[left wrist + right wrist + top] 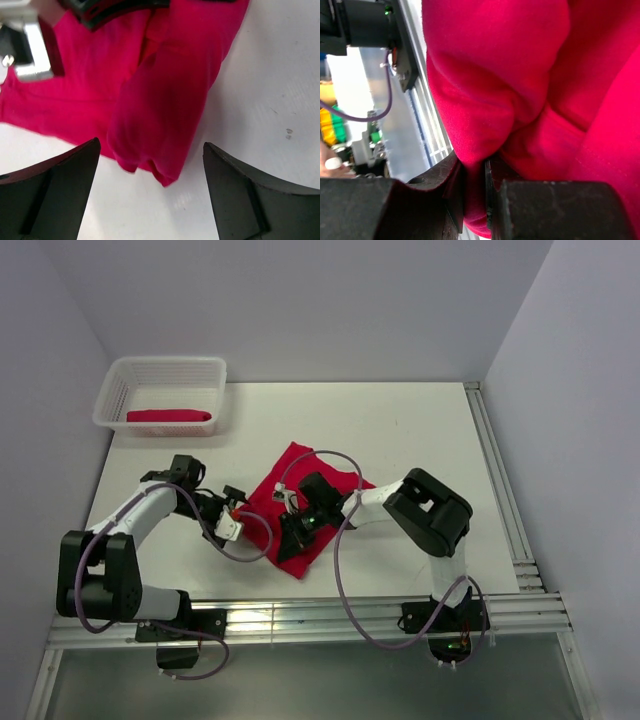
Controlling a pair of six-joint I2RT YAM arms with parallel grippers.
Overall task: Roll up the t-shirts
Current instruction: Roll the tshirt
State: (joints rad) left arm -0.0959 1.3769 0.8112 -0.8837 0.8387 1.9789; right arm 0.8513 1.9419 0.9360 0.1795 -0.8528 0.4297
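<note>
Where the table (430, 440) is carrying the work, the basket (112, 400) is standing at its far left corner, and one rolled shirt (168, 416) is lying inside it along the near wall. The second shirt (300, 475) is lying near the middle of the table, well apart from the basket and between the two arms. It is lying slantwise, with one corner pointing to the far side and one toward the arm bases. It is not yet a roll. The left wrist view is showing a doubled band of cloth (165, 90) running away from the camera.

The right claw (297, 530) is resting on the shirt's near part, its fingers pinching a fold of red cloth (495, 75) between them – clamped, as the right wrist view (475, 170) confirms. The left claw (235, 523) is standing just beside the shirt's left edge with its fingers wide apart and gripping nothing.

Finding: the near end of the doubled band is lying straight ahead of the left claw (150, 150), framed between its open fingers. The right arm is the nearer one, but the left is facing the free end – so the coming move is, in my judgement, turning on that alignment.
</note>
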